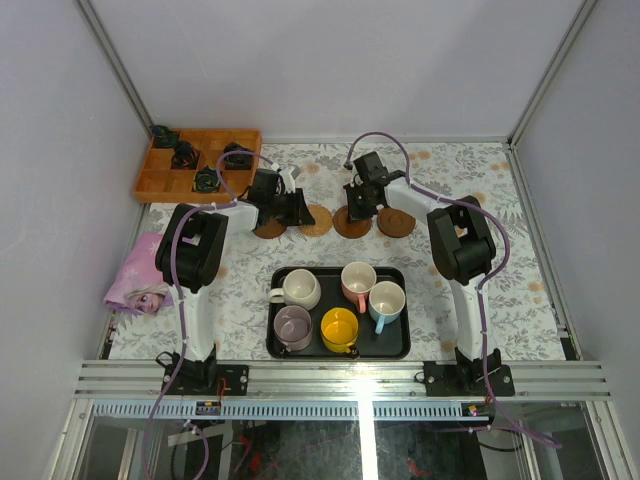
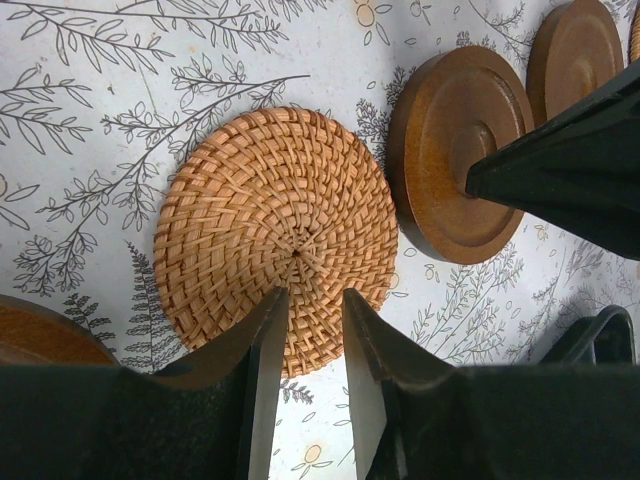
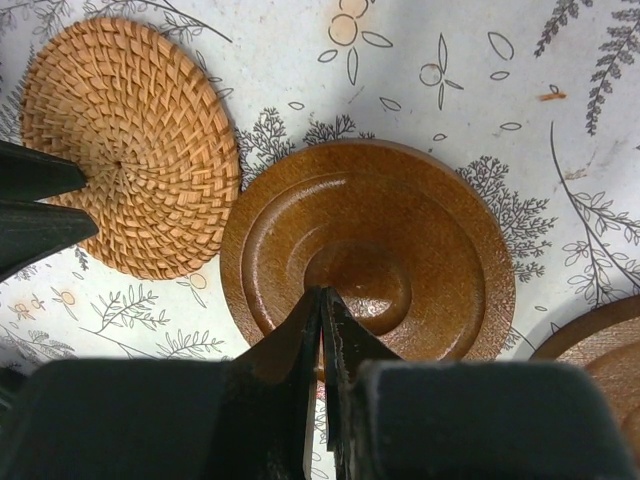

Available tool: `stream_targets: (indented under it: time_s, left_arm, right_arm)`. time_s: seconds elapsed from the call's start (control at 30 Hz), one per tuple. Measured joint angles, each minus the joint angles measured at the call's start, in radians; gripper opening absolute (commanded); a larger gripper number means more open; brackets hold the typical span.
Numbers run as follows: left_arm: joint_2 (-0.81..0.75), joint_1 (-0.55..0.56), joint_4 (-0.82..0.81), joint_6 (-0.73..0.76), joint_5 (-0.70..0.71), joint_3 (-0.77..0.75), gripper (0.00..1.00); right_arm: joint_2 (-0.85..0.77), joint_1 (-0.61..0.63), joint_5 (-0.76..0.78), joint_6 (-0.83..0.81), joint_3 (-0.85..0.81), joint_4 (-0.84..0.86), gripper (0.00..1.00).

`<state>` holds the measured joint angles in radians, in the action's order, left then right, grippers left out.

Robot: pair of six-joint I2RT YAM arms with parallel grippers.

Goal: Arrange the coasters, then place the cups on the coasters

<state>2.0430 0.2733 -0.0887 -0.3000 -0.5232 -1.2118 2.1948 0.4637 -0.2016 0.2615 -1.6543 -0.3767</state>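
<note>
coasters (image 1: 351, 224) on floral cloth (image 1: 525, 290), pale walls (image 1: 330, 60)

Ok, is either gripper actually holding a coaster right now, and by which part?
Nothing looks held. The right gripper is shut above the brown coaster; the left gripper is slightly open over the near edge of the woven coaster.

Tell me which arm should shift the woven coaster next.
Left. The left gripper hangs over the woven coaster with jaws slightly apart; the right gripper is shut above the brown ringed coaster beside it.
</note>
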Motion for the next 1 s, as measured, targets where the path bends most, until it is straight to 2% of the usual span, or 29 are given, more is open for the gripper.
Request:
stream_targets:
  time_s: [1.0]
  left_arm:
    - [-0.018, 0.001, 0.04, 0.032, 0.043, 0.0, 0.29]
  right_arm:
    - [0.0, 0.0, 0.031, 0.005, 0.019, 0.005, 0.07]
